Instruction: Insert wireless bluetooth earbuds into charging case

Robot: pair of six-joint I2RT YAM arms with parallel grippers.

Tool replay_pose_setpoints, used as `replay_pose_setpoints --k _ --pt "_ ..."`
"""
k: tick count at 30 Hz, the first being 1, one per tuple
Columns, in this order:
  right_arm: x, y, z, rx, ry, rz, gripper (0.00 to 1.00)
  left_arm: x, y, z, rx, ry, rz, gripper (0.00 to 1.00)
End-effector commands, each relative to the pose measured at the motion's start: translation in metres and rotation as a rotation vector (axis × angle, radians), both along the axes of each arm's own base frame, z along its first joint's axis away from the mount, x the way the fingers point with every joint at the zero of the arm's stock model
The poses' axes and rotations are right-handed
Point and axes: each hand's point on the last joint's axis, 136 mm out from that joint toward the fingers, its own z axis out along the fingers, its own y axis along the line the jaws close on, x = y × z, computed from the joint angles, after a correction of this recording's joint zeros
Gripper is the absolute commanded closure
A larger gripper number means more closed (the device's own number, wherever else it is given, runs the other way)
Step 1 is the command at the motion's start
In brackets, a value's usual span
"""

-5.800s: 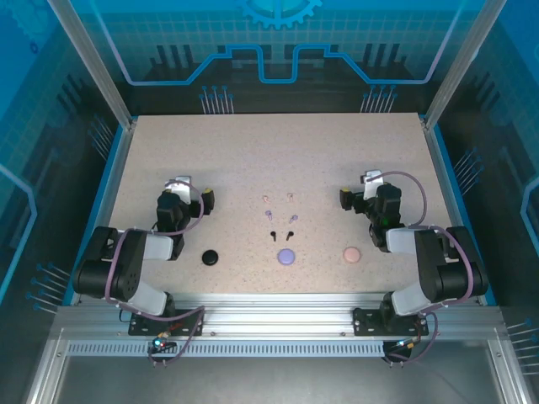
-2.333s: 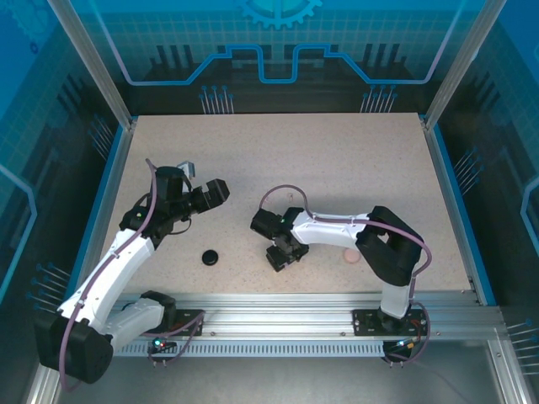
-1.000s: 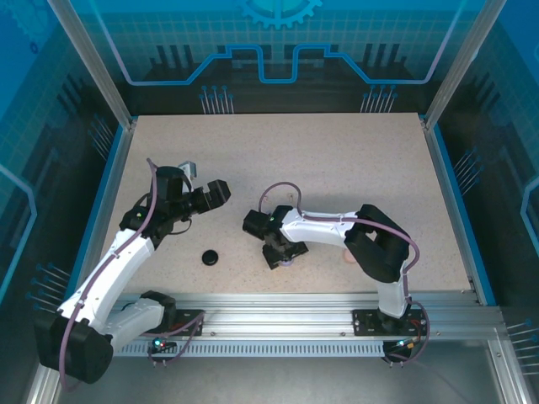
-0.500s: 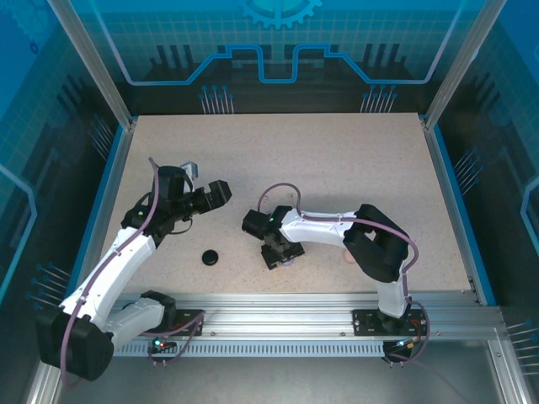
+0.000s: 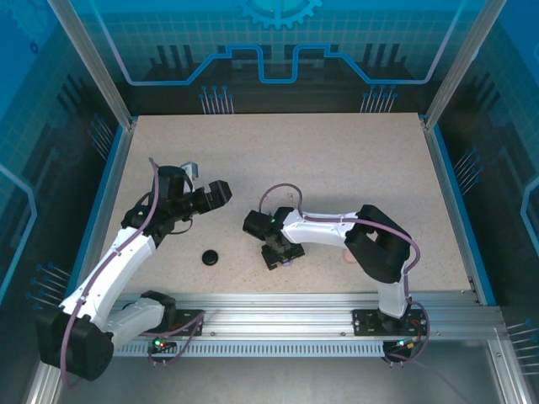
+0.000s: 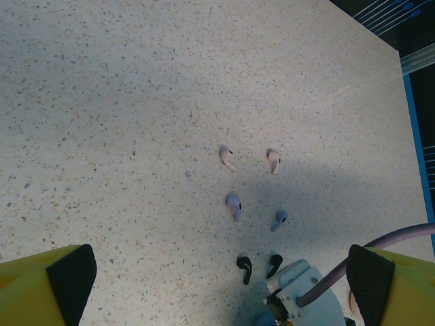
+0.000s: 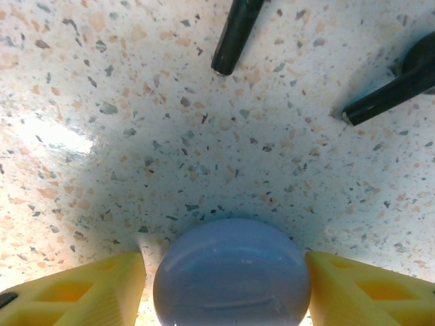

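The six earbuds (image 6: 234, 206) lie loose on the bench (image 5: 337, 160), none in a case. In the left wrist view they sit in three rows: the pink pair (image 6: 228, 158) farthest, the lavender pair (image 6: 279, 219) in the middle, and the black pair (image 6: 244, 268) nearest, just beside the right arm's wrist. Each pair's two buds lie near each other without touching. The left pincer (image 6: 221, 272) hangs above the bench with its fingers spread wide and nothing between them. From above, it sits left of centre (image 5: 210, 195), well apart from the buds. The right arm reaches across to the middle of the bench, and the right pincer (image 5: 278, 257) is down at the lavender case (image 7: 231, 282). In the right wrist view that round case, its lid closed, stands on the bench between the two yellow fingers (image 7: 88, 292). The fingers sit close on either side of the case, at a middling width. I cannot tell whether they press on it or stand a hair off. Just beyond the case, the stems of the two black buds (image 7: 234, 34) point toward it and lie apart from it. The black case (image 5: 210, 256) sits closed to the left of the right pincer, near the front edge. The pink case (image 5: 348, 257) peeks out beside the right arm's elbow.
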Motion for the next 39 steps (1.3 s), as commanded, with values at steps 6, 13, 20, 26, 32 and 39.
replay_pose_setpoints --k 6,13,20,26,32,39 --pt "-0.013 -0.019 -0.012 -0.069 0.043 -0.021 0.39 0.001 -0.007 0.013 -0.013 -0.025 -0.039 0.01" --pt "-0.018 -0.021 -0.007 -0.057 0.042 -0.028 0.47 0.002 -0.01 0.022 -0.041 -0.05 -0.042 0.01" --pt "-0.014 -0.015 0.025 0.022 0.002 -0.067 0.49 0.003 -0.014 0.043 -0.129 -0.184 -0.035 0.01" --pt "0.021 -0.009 0.087 0.176 -0.085 -0.167 0.49 0.007 -0.02 0.043 -0.205 -0.222 -0.033 0.01" --pt "0.097 -0.019 0.136 0.462 -0.12 -0.451 0.51 0.02 -0.041 0.028 -0.348 -0.2 -0.068 0.01" --pt "0.172 -0.025 0.15 0.746 -0.039 -0.826 0.51 0.033 -0.057 0.016 -0.405 -0.275 -0.066 0.01"
